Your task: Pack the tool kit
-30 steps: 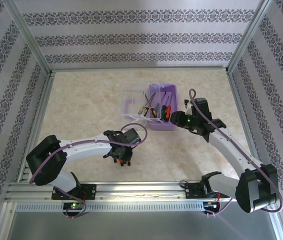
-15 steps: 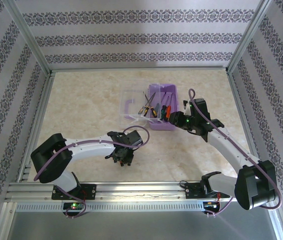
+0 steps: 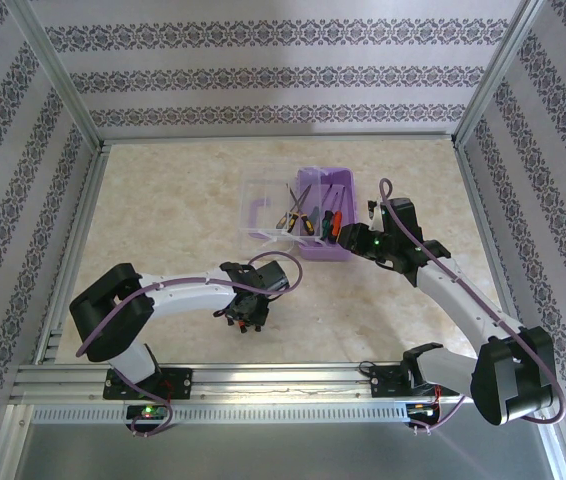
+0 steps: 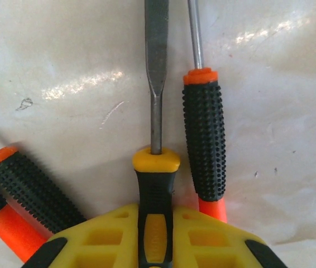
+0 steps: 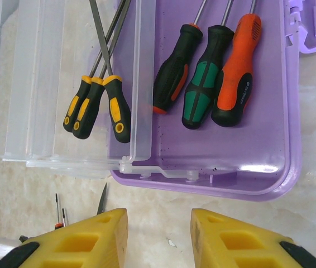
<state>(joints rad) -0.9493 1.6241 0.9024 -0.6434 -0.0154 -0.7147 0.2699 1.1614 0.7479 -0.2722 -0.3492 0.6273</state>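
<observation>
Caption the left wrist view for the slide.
Left gripper pinching a yellow-handled file on the table, between two orange-and-black screwdrivers.

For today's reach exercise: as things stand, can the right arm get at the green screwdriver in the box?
Probably yes. The lid is swung open, the green screwdriver lies uncovered in the box, and the right gripper hovers open at its near wall. Neighbouring handles lie close, so it's tight.

The left arm bends low across the near left, its left hand (image 3: 246, 318) pointing down at the surface, fingers (image 4: 108, 237) closed on a yellow-handled tool (image 4: 157, 167). The right arm stretches from the near right toward the middle, the right hand (image 5: 159, 220) with its fingers parted
</observation>
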